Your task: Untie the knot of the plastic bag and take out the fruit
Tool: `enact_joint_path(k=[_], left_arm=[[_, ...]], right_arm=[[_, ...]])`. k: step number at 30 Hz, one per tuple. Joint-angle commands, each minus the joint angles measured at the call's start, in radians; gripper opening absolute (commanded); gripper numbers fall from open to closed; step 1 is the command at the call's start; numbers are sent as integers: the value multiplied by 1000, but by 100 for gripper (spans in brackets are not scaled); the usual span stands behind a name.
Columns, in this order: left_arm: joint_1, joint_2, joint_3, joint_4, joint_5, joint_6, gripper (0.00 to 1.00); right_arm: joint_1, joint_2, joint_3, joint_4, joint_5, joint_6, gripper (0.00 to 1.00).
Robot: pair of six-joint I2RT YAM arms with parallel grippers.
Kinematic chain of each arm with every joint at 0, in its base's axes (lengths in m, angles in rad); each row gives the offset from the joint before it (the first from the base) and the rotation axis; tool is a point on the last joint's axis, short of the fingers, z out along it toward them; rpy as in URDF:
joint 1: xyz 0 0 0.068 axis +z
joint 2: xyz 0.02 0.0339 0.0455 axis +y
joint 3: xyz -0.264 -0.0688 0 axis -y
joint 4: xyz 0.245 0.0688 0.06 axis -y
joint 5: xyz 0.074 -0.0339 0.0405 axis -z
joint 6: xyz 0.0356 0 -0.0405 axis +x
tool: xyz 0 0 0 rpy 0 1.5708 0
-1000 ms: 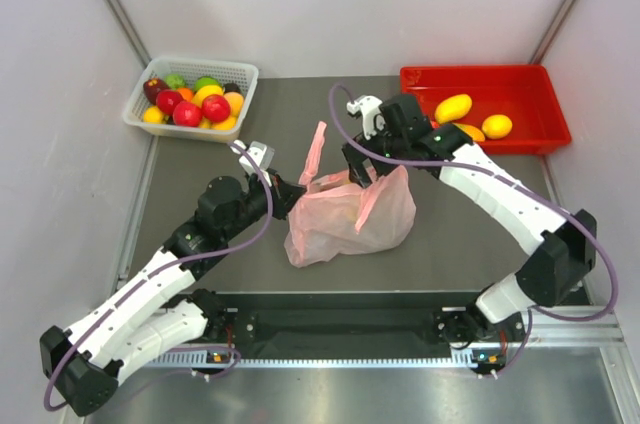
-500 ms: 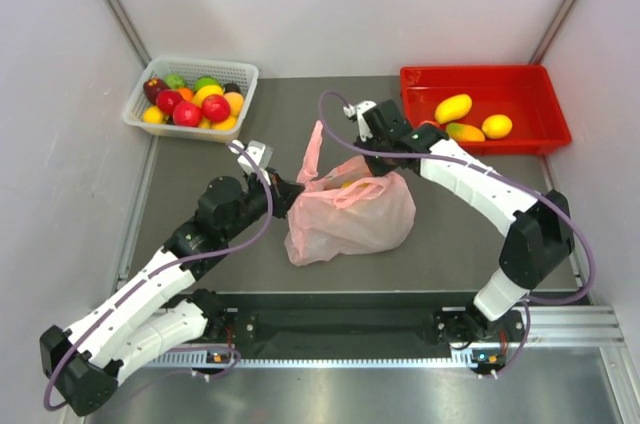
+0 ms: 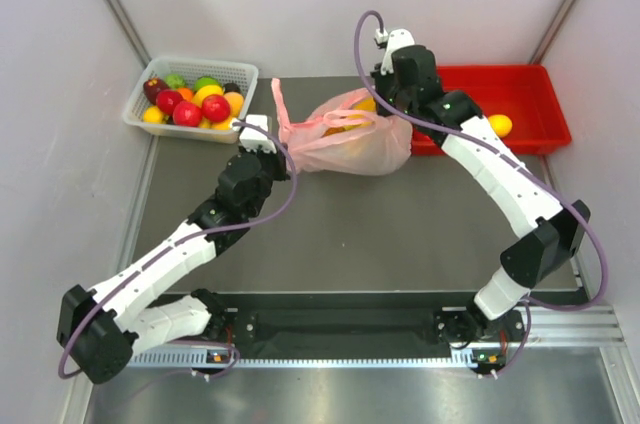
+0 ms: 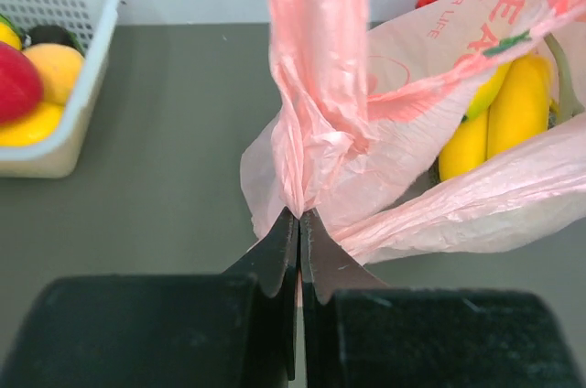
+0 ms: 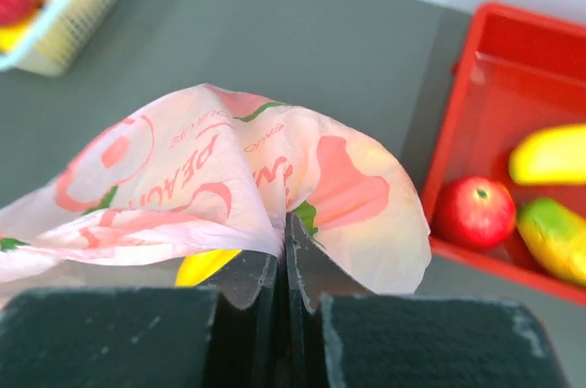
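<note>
At the table's [image 3: 400, 234] far side, you are clenching the left gripper [image 4: 298, 220] and right gripper [image 5: 286, 221] on the plastic bag [image 3: 372, 150], so be spreading its mouth gently, sparing the bananas [image 4: 518, 104].

Dark grey matte table top [image 3: 400, 234] fills middle of enclosure. Plain pale back wall [image 3: 330, 4], left wall [image 3: 50, 144] and right wall [image 3: 610, 144] close it in. Grey metal left corner post [image 3: 112, 2] and right corner post [image 3: 570, 2] at rear corners (both splay outward in overhead view). Slotted aluminium rail [image 3: 580, 329] runs along near edge. Light even, diffuse; shadows soft.
</note>
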Motion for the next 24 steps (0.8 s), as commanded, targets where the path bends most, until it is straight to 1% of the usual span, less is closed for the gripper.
enact_joint_path(k=[1, 3, 4, 6, 7, 10, 12, 14, 15, 16, 17, 18, 19, 20, 21, 22, 24], left_arm=[[4, 26, 51, 104, -107, 47, 0], [4, 26, 21, 87, -99, 30, 1], [4, 15, -20, 84, -94, 4, 4], [5, -9, -74, 114, -84, -17, 6], [5, -18, -126, 128, -82, -25, 6], [4, -61, -192, 145, -82, -57, 4], [4, -98, -215, 139, -73, -71, 3], [4, -126, -234, 122, -32, -83, 3], [5, -155, -235, 87, -1, -108, 5], [5, -173, -234, 61, 28, -114, 8], [4, -189, -229, 29, 91, -125, 22], [2, -227, -211, -46, 119, -157, 32], [4, -253, -203, -76, 145, -168, 41], [2, -281, -196, -93, 201, -172, 52], [4, -346, -188, -106, 220, -176, 91], [2, -379, -162, -113, 240, -173, 99], [2, -440, -119, -152, 263, -145, 99]], right_arm=[[-5, 21, 40, 83, -67, -10, 0], [-5, 4, -26, 100, -110, -19, 0], [-6, -2, -58, 129, -144, -26, 0], [-6, -23, -146, 156, -182, -36, 0], [-6, -30, -167, 176, -193, -41, 0], [-6, -43, -233, 193, -205, -49, 0], [-6, -59, -273, 206, -231, -47, 0], [-5, -80, -308, 219, -236, -47, 0], [-3, -89, -321, 224, -250, -47, 0], [-2, -100, -356, 232, -257, -47, 0], [1, -127, -374, 250, -262, -47, 0], [3, -143, -396, 265, -288, -53, 0], [4, -160, -445, 282, -305, -56, 0], [6, -196, -471, 325, -325, -59, 0], [6, -217, -495, 348, -358, -62, 0], [6, -236, -538, 370, -371, -62, 0], [4, -284, -562, 414, -415, -68, 0]])
